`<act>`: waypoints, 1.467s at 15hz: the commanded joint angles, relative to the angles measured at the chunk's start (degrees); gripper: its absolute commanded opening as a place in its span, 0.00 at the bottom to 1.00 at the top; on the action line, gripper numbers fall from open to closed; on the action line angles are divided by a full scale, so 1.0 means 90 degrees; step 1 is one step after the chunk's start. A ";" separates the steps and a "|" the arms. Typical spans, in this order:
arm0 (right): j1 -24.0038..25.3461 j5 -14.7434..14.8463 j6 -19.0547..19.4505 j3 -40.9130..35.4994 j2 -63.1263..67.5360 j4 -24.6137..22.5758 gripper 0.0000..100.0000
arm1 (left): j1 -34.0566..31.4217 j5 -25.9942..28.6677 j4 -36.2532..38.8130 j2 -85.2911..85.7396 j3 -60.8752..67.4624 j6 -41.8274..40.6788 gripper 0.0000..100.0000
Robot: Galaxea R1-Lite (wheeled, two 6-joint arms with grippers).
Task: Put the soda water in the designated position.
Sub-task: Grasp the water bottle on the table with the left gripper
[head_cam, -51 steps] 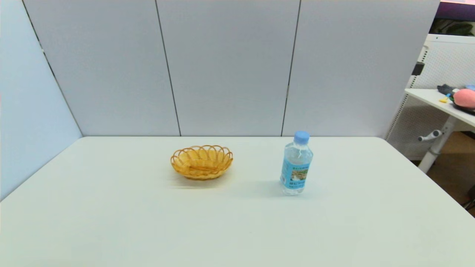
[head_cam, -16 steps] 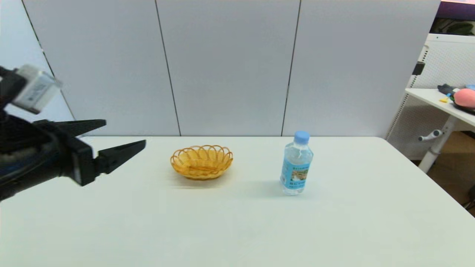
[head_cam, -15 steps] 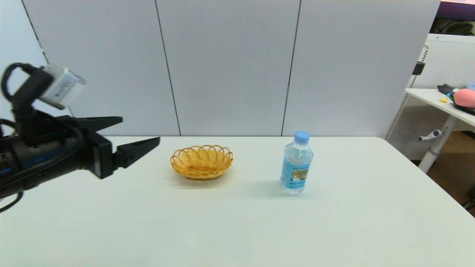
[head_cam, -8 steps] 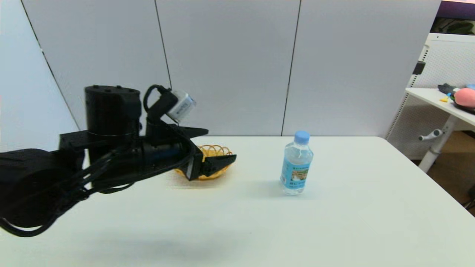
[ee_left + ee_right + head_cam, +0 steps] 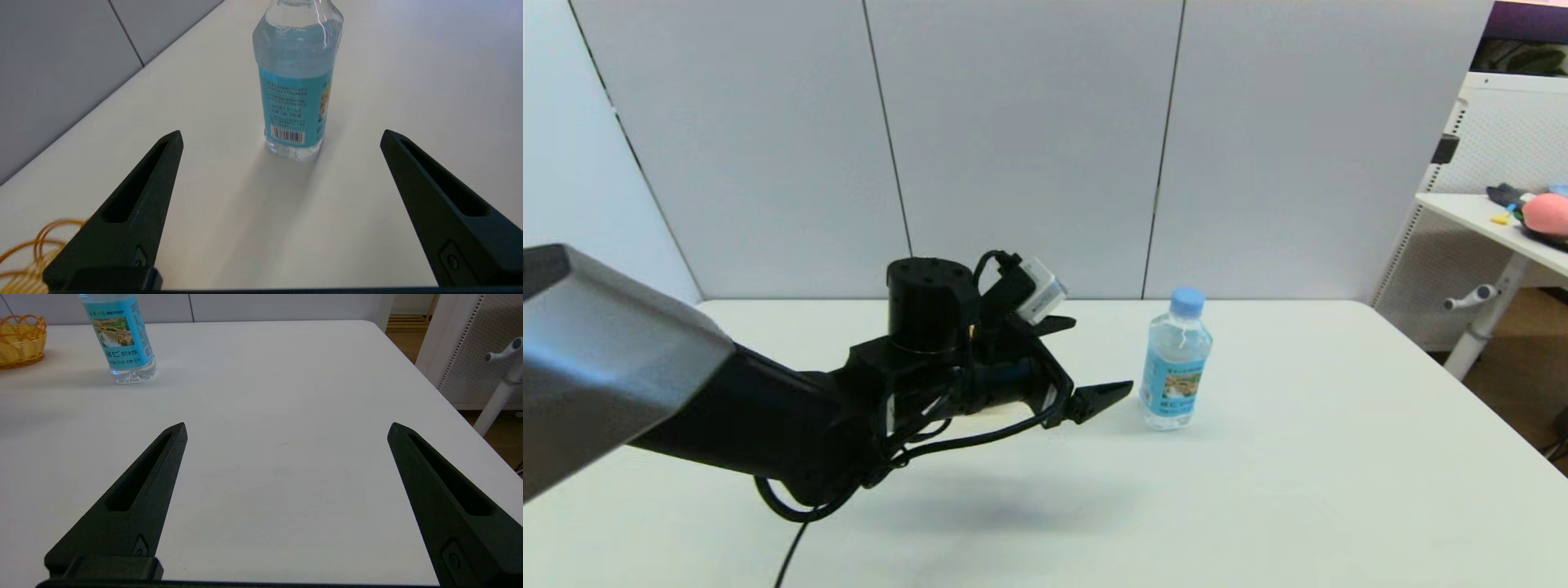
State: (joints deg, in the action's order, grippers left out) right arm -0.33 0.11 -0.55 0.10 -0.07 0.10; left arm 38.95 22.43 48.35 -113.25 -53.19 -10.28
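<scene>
The soda water (image 5: pixel 1174 367), a clear bottle with a light blue cap and a blue label, stands upright on the white table (image 5: pixel 1339 474). My left gripper (image 5: pixel 1098 355) hovers just left of it, open, its fingers level with the label and apart from the bottle. In the left wrist view the soda water (image 5: pixel 296 81) stands ahead between the spread fingers of the left gripper (image 5: pixel 282 132), which hold nothing. My right gripper (image 5: pixel 287 424) is open over bare table, and its view shows the soda water (image 5: pixel 122 339) farther off.
A woven yellow basket (image 5: pixel 18 341) sits left of the bottle; my left arm hides it in the head view, and its rim (image 5: pixel 24 261) shows in the left wrist view. Grey partition panels (image 5: pixel 1029 147) close the back. A side table (image 5: pixel 1494 224) with toys stands off the right edge.
My left arm has swept in from the left, passed in front of the basket and reached the bottle's left side, fingers open throughout. Bottle and basket have not moved.
</scene>
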 commanded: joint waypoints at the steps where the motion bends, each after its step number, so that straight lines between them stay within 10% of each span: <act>1: -0.0002 -0.0002 0.0002 -0.0001 0.0008 -0.0001 1.00 | 0.0184 0.0017 0.1151 -0.1157 -0.0594 0.0048 1.00; 22: -0.0002 -0.0002 0.0002 -0.0001 0.0008 -0.0001 1.00 | 0.0692 0.0008 0.2392 -0.2622 -0.2127 0.0390 1.00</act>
State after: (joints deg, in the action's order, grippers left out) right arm -0.35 0.07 -0.52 0.10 -0.07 0.11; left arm 45.25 22.37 69.54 -135.52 -70.89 -6.52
